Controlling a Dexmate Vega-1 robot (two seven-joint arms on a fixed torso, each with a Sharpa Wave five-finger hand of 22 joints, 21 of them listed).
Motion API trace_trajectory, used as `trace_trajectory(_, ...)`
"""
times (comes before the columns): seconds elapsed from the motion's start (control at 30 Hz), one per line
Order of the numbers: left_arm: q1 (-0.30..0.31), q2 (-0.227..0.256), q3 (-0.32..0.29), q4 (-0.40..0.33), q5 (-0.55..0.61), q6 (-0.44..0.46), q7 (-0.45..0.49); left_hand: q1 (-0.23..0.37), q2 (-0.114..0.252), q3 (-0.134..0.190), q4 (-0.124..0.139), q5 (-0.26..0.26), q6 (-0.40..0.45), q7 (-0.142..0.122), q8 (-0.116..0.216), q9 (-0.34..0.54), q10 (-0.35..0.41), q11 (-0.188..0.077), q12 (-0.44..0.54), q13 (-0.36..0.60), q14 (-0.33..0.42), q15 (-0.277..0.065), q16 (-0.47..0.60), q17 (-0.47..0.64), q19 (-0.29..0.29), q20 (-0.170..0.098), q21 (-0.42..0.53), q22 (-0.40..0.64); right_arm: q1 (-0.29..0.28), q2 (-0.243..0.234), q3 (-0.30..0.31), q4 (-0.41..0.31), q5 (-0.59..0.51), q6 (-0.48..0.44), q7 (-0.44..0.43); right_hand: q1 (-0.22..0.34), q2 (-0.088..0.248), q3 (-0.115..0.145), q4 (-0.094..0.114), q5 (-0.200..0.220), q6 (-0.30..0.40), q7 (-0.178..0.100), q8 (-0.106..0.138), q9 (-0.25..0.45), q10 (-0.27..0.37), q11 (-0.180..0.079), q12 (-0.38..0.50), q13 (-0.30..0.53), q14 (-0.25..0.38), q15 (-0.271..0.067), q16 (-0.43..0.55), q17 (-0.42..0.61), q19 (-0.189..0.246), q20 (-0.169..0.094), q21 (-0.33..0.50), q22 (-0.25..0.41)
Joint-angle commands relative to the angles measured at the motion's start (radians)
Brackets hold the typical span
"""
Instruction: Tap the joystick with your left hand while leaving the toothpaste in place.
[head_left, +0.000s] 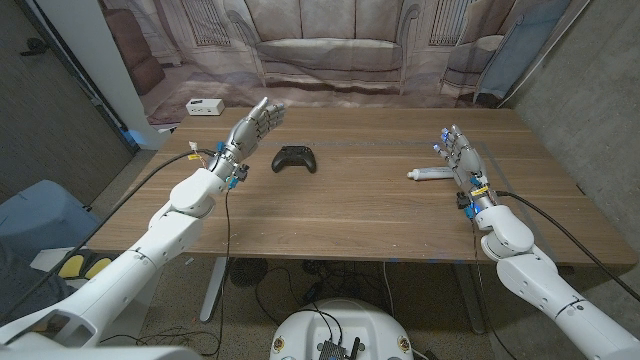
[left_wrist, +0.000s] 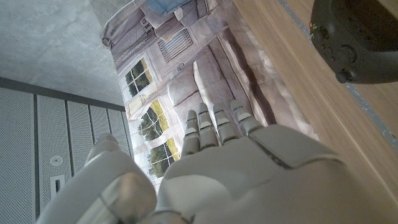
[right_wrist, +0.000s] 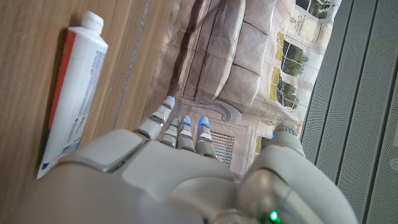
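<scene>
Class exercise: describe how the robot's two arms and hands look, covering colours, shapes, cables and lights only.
Both arms have smooth white rounded shells with black cables along them. The left hand and right hand are pale grey and segmented; small blue parts sit at the wrists. The right hand's fingertips glow blue.

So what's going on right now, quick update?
Left hand open, raised beside the game controller, not touching. Right hand open, next to the toothpaste, which lies on the table. Nothing between left hand and controller.
</scene>
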Motion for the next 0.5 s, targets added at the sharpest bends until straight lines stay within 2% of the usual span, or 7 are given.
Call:
trace_trajectory(0.03, 0.01, -0.009, 0.003, -0.005, -0.097, 0.082, -0.008, 0.009, 0.004, 0.003, -0.006, -0.006, -0.031, 0.009, -0.007, -0.001, -0.012, 0.014, -0.006, 0.001, -0.008, 0.005, -0.004, 0.002, -0.002, -0.021, -0.005, 0.003, 0.019, -0.023, -0.003, 0.0, -0.007, -0.025, 0.012, -0.007, 0.002, 0.001, -0.006, 0.006, 0.009, 0.003, 0.002, 0.002, 0.012, 0.001, 0.002, 0.002, 0.005, 0.005, 0.003, 0.001, 0.011, -0.002, 0.001, 0.002)
trace_trajectory(0.23, 0.007, -0.008, 0.012, -0.011, -0.099, 0.141, 0.016, 0.009, 0.005, 0.002, -0.007, -0.007, -0.053, 0.02, -0.007, -0.001, -0.031, 0.019, -0.013, 0.0, -0.022, 0.014, -0.008, 0.002, -0.006, -0.029, -0.008, 0.003, 0.029, -0.031, -0.009, 0.008, -0.006, -0.034, 0.026, -0.007, 0.001, 0.001, -0.006, 0.006, 0.008, 0.004, 0.002, 0.002, 0.012, 0.001, 0.002, 0.002, 0.005, 0.005, 0.002, 0.001, 0.012, -0.005, 0.001, 0.002)
trace_trajectory(0.5, 0.019, -0.015, 0.013, -0.007, -0.093, 0.163, 0.053, 0.008, 0.006, 0.001, -0.008, -0.007, -0.056, 0.023, -0.003, -0.001, -0.039, 0.02, -0.015, 0.0, -0.031, 0.015, -0.009, 0.003, -0.011, -0.032, -0.01, 0.003, 0.051, -0.034, -0.021, 0.032, 0.004, -0.046, 0.051, -0.008, 0.0, 0.0, -0.005, 0.006, 0.005, 0.006, 0.001, 0.002, 0.011, 0.003, 0.001, 0.002, 0.005, 0.004, 0.002, 0.001, 0.012, -0.005, 0.0, 0.002)
